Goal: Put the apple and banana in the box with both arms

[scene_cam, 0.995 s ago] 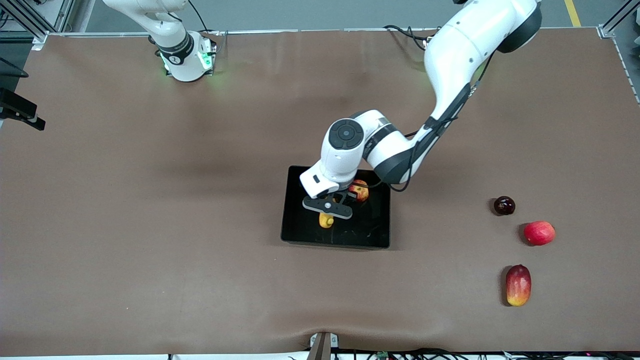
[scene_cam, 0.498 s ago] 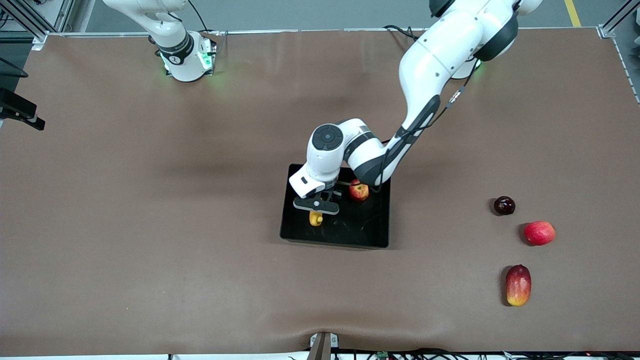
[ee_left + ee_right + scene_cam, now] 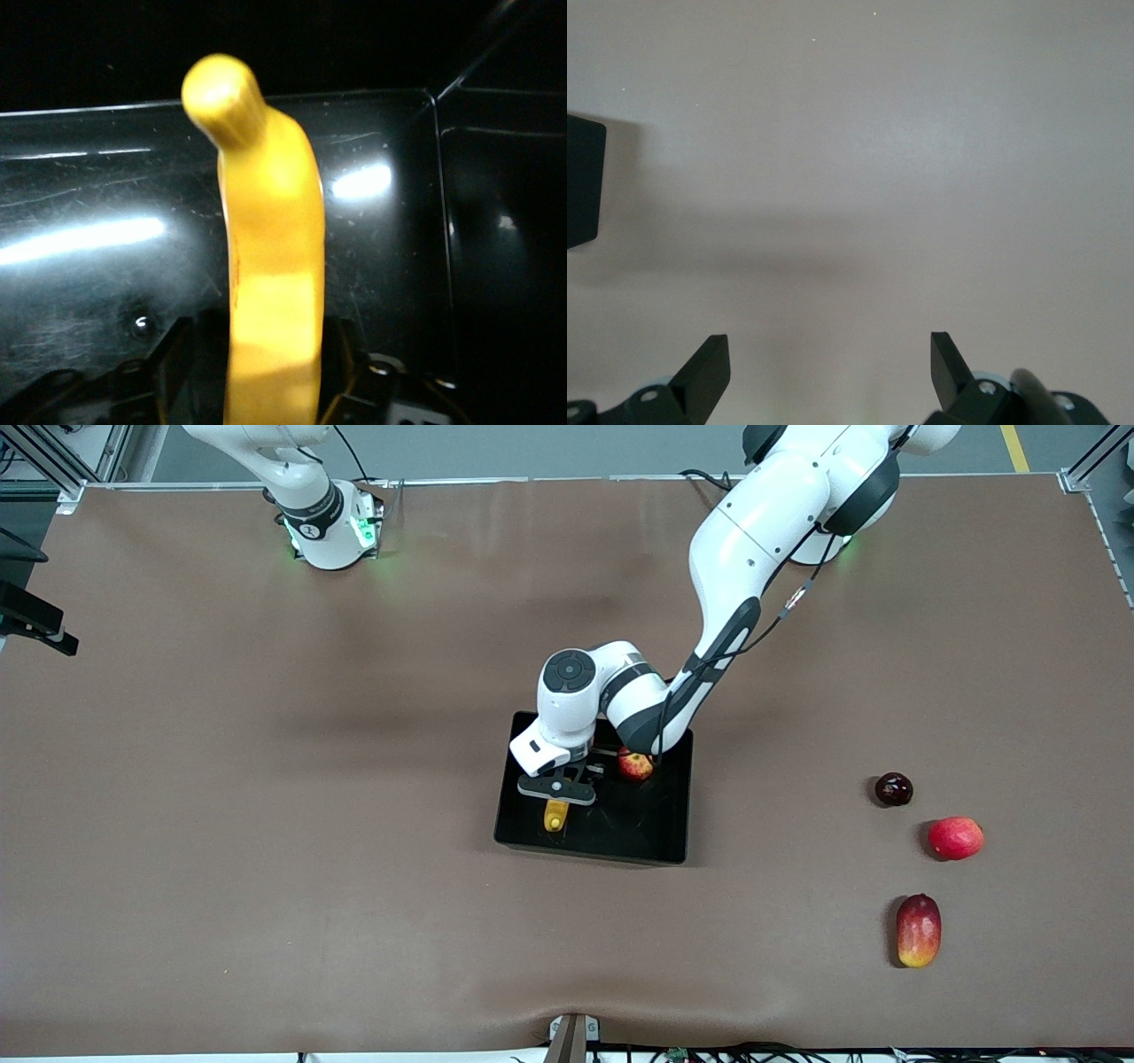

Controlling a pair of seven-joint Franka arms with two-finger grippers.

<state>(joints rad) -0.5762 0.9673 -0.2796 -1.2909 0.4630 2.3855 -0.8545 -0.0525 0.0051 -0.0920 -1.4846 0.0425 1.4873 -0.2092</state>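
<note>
The black box (image 3: 592, 856) lies mid-table. The small red apple (image 3: 634, 764) rests inside it, near the wall toward the robots. My left gripper (image 3: 556, 802) is low in the box, at the part toward the right arm's end, with the yellow banana (image 3: 555, 816) under it. In the left wrist view the banana (image 3: 270, 248) runs out from between the left gripper (image 3: 275, 376) jaws over the glossy box floor (image 3: 89, 266). My right gripper (image 3: 830, 359) hangs open and empty over bare brown table; it is at the left edge of the front view.
Toward the left arm's end of the table lie a dark round fruit (image 3: 893, 789), a pinkish-red round fruit (image 3: 955, 838) and a red-and-yellow mango-like fruit (image 3: 918, 930). A black block (image 3: 580, 181) shows at the edge of the right wrist view.
The left arm has carried the banana across the box toward the right arm's end and lowered it. More of the banana's length now shows below the gripper. The right arm has not moved.
</note>
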